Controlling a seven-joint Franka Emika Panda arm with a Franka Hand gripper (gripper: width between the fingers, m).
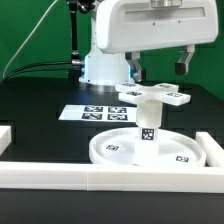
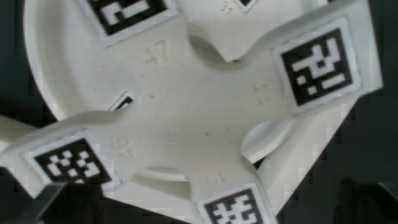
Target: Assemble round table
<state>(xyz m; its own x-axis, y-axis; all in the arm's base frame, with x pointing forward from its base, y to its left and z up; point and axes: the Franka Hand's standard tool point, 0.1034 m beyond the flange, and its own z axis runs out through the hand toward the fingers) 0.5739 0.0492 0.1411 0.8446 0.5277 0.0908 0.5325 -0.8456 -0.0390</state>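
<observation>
White plastic four-armed cross piece [image 1: 155, 95] sits level on top of the short white cylindrical post [image 1: 148, 125]. That post stands upright in the middle of the large white round rimmed disc [image 1: 150, 150], near the front of the black worktop [image 1: 40, 110].

The dark fingers [image 1: 185, 64] hang just above the cross piece, spread wide and gripping nothing. The wrist view looks straight down on the hub and its arms [image 2: 178, 110].

I judge that the step in hand is fixing the cross piece to the post. The next move would call for lowering squarely, closing on the arms and turning without tipping the post.

No brand or word is legible. Only black-and-white square tags [image 2: 320, 65] show clearly on the parts and on the marker board [image 1: 95, 112].
</observation>
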